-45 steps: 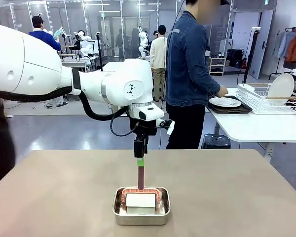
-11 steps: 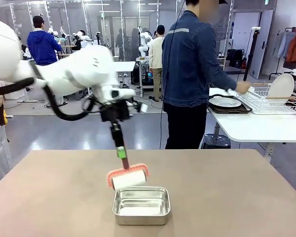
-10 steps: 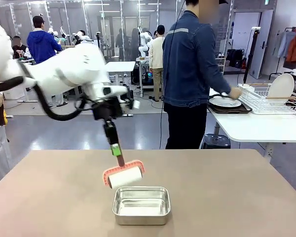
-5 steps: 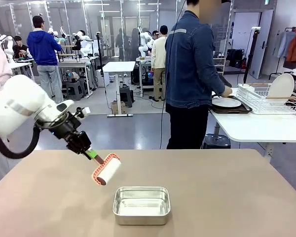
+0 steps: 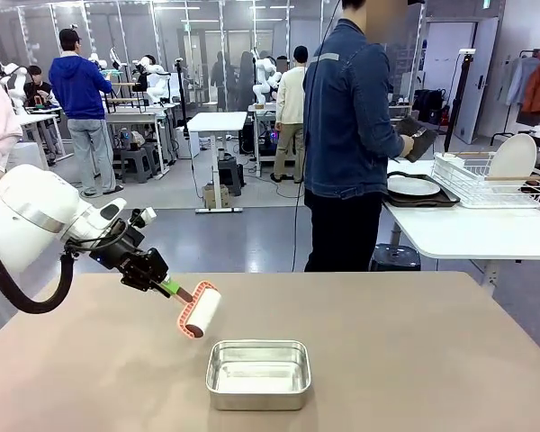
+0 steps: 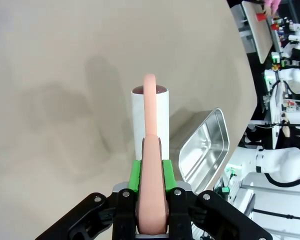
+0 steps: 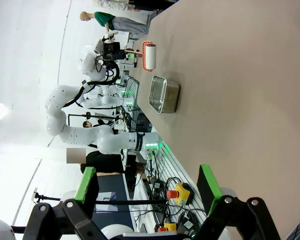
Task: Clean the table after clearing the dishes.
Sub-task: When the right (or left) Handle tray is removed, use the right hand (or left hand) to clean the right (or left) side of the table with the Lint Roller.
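Note:
My left gripper (image 5: 168,287) is shut on the handle of a lint roller (image 5: 201,311) with a pink frame and a white roll. The roller hangs tilted, low over the brown table (image 5: 414,360), just left of a square steel pan (image 5: 257,373). I cannot tell whether it touches the top. In the left wrist view the green pads (image 6: 135,174) clamp the pink handle, with the roll (image 6: 150,117) ahead and the pan (image 6: 202,150) to the right. My right gripper (image 7: 147,185) is open and holds nothing, far from the roller (image 7: 150,56). One white plate (image 5: 412,186) lies on a dark tray on the side table.
A person in a denim jacket (image 5: 351,117) stands at the white side table (image 5: 468,234), holding something dark and flat. A wire rack (image 5: 486,180) with an upright plate sits there. Other people and tables are farther back.
My left arm has swung left and down, carrying the roller out of the pan to low over the table at the pan's left. The person's hand has lifted a dark thing off the side table.

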Available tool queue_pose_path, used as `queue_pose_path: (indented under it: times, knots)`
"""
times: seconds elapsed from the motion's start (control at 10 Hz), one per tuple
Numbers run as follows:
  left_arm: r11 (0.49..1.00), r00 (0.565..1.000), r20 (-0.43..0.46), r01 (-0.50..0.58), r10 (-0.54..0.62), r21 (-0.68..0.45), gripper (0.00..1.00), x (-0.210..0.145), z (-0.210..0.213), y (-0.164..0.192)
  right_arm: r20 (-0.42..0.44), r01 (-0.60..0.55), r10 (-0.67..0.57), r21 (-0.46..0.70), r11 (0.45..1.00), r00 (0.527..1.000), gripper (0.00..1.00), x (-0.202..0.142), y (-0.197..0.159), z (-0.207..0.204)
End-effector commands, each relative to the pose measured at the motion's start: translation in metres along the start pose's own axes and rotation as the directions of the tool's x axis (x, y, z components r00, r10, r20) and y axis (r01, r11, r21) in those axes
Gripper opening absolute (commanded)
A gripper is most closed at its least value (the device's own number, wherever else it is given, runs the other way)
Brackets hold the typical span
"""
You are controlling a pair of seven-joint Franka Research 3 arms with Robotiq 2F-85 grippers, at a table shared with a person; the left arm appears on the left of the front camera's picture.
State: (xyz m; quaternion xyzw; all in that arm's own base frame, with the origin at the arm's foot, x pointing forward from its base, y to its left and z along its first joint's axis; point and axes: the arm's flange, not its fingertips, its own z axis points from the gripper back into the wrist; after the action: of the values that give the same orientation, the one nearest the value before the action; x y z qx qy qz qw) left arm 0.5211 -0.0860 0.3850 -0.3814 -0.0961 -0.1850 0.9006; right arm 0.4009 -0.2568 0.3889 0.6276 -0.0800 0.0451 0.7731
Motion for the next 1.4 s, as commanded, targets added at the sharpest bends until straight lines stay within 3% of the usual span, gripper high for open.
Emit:
queue_pose_path:
  times: [0.0, 0.1, 0.2, 0.3, 0.6, 0.8, 1.3]
  knots:
    - [1.000, 1.000, -0.020, -0.002, 0.002, -0.012, 0.02, 0.000, 0.004, -0.002, -0.002, -0.001, 0.001, -0.015, 1.000, 1.000, 1.00, -0.004, 0.003, -0.004]
    - [1.000, 1.000, -0.020, -0.002, 0.002, -0.012, 0.02, 0.000, 0.004, -0.002, -0.002, -0.001, 0.001, -0.015, 1.000, 1.000, 1.00, -0.004, 0.003, -0.004]
    - [1.000, 1.000, -0.003, 0.001, -0.001, -0.001, 0.20, 0.000, 0.000, 0.000, -0.002, -0.001, 0.001, -0.015, 1.000, 1.000, 1.00, -0.004, 0.003, -0.004]
    - [0.997, 0.998, -0.005, -0.064, 0.064, 0.033, 0.20, 0.001, -0.005, 0.008, -0.002, -0.001, 0.001, -0.015, 1.000, 1.000, 1.00, -0.004, 0.003, -0.004]
    - [0.978, 0.978, 0.008, -0.209, 0.209, -0.022, 0.20, -0.011, -0.016, 0.023, -0.002, -0.001, 0.001, -0.015, 1.000, 1.000, 1.00, -0.004, 0.003, -0.004]
    - [0.940, 0.941, 0.010, -0.339, 0.339, -0.048, 0.20, -0.020, -0.025, 0.043, -0.002, -0.001, 0.001, -0.015, 1.000, 1.000, 1.00, -0.004, 0.003, -0.004]
    - [0.899, 0.900, 0.001, -0.435, 0.436, -0.045, 0.20, -0.050, -0.020, 0.092, -0.002, -0.001, 0.001, -0.015, 1.000, 1.000, 1.00, -0.004, 0.003, -0.004]
